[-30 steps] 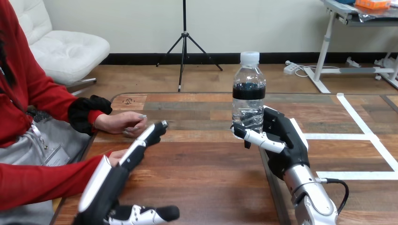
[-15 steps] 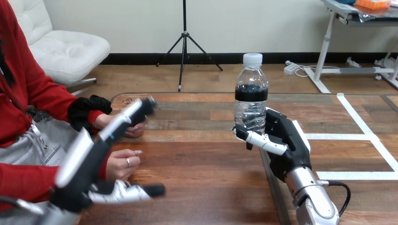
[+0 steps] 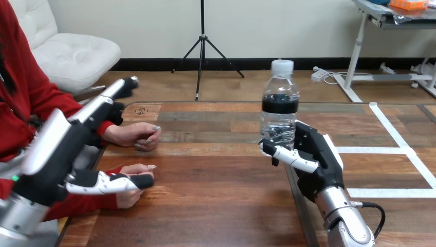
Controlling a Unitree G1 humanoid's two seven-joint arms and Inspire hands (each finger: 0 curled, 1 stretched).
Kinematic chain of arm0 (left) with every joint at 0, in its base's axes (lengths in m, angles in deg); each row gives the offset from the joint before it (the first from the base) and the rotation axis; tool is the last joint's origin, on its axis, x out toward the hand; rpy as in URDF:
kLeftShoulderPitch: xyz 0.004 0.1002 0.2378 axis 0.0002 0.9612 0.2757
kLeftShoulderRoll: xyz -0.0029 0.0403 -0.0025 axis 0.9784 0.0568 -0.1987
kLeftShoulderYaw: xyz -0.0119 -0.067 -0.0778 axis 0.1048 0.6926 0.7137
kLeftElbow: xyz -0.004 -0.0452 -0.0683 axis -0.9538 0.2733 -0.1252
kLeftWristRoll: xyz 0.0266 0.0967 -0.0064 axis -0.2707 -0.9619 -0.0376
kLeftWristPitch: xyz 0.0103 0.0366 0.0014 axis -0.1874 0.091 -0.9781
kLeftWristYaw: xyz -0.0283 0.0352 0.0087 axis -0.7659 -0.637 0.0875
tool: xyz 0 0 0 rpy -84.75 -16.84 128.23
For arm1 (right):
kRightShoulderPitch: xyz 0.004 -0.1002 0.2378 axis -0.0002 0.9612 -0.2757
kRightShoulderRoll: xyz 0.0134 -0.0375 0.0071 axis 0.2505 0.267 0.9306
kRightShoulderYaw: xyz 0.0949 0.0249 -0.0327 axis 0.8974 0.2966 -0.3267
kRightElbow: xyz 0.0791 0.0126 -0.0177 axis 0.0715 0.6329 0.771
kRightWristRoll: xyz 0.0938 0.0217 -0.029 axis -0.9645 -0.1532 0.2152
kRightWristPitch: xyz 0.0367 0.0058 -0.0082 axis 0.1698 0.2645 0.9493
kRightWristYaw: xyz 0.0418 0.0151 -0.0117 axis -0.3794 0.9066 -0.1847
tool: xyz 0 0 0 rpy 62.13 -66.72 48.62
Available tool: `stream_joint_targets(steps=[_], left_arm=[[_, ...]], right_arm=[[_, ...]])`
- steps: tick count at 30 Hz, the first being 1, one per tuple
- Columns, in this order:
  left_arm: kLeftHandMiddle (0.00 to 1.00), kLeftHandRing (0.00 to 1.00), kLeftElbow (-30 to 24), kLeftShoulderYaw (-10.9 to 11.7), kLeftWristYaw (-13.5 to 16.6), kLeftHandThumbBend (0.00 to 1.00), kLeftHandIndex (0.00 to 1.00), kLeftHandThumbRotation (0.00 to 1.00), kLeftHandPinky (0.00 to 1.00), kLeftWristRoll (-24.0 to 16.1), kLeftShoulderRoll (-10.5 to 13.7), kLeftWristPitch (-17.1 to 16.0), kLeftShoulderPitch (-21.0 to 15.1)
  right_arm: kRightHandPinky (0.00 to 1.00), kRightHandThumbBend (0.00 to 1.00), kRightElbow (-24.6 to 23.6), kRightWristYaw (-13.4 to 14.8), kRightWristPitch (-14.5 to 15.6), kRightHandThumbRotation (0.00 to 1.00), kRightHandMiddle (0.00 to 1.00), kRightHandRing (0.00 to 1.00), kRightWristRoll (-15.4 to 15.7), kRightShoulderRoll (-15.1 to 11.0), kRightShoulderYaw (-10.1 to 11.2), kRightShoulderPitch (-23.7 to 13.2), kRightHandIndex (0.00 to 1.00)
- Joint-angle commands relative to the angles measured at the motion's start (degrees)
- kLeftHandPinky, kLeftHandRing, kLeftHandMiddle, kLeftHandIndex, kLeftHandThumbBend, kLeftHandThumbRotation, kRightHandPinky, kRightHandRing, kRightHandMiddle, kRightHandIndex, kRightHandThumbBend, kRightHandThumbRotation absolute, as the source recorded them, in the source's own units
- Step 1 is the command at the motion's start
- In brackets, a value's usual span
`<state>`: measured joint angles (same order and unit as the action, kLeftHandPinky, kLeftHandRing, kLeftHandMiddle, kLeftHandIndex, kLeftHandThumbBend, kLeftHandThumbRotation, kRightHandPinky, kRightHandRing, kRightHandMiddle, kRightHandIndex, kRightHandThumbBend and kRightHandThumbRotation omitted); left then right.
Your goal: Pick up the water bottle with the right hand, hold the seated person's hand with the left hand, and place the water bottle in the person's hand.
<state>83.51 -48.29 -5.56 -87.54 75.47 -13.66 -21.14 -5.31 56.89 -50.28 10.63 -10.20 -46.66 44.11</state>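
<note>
Fingers of the right hand (image 3: 314,154) are curled round the lower part of the water bottle (image 3: 280,110), with the thumb across its front, holding it. The bottle is upright, white cap on top, a dark band round the middle, and its base is hidden behind the thumb. It is above the right-middle of the desk (image 3: 216,175).

Left hand (image 3: 61,149) fingers (image 3: 97,105) are straight and wide apart from the thumb, holding nothing and pointing up toward the far left of the desk. The thumb sticks out sideways in front of the person's nearer hand (image 3: 134,170); contact cannot be told. The person's farther hand (image 3: 134,135) rests on the desk just beyond, apart from the left hand. The bottle is well apart from both of the person's hands.
</note>
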Motion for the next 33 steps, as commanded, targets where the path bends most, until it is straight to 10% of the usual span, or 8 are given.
stream_joint_targets(steps=[1,16,33], left_arm=[[0.91,0.85,-1.25,-0.50,2.21,1.00,0.94,0.46,0.75,-3.85,3.70,0.25,-3.10],[0.92,0.91,5.50,-4.09,10.24,1.00,0.94,0.39,0.85,-16.54,12.30,0.94,-8.30],[0.93,0.93,14.26,-13.50,17.74,1.00,0.95,0.33,0.93,-25.79,18.64,2.75,-14.81]], right_arm=[[0.15,0.90,-4.23,-0.65,-1.05,0.00,0.33,0.20,-1.38,-0.83,1.03,-2.04,0.40],[0.16,0.91,-5.36,-1.36,-2.42,0.00,0.32,0.20,-1.12,-1.71,1.27,-0.91,0.41],[0.15,0.89,-7.65,-4.96,-3.75,0.00,0.32,0.19,-3.35,-1.39,2.03,0.85,0.41]])
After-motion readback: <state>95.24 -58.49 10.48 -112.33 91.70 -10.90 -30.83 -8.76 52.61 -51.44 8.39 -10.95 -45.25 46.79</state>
